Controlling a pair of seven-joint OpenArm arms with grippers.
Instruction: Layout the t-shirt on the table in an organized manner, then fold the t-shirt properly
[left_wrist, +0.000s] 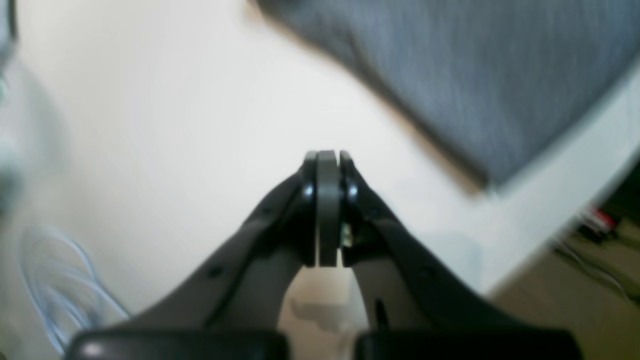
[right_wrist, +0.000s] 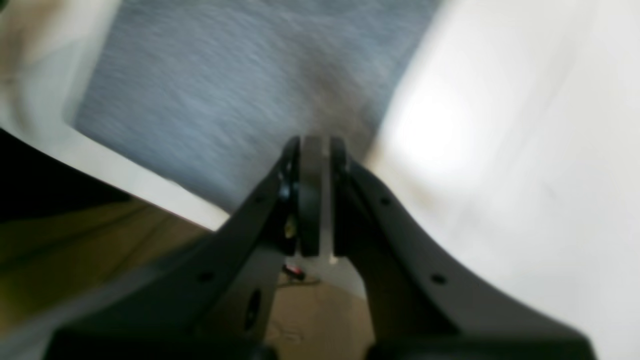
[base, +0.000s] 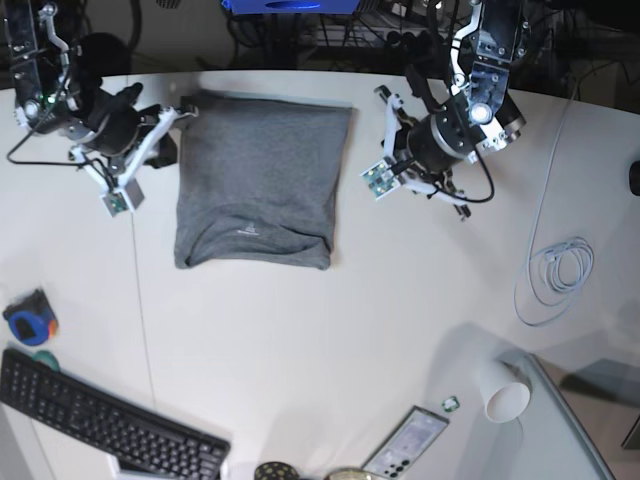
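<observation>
The grey t-shirt lies on the white table near its far edge, folded into a compact rectangle. My left gripper hangs just right of the shirt, shut and holding nothing. In the left wrist view its fingertips are over bare table, with the t-shirt ahead to the right. My right gripper is left of the shirt, also shut and holding nothing. In the right wrist view it is at the t-shirt's edge, beside bare table. Both wrist views are blurred.
A coiled cable lies at the right. Along the near edge are a black keyboard, a phone, a white cup and a grey corner panel. A blue roll sits at the left. The floor shows past the far edge.
</observation>
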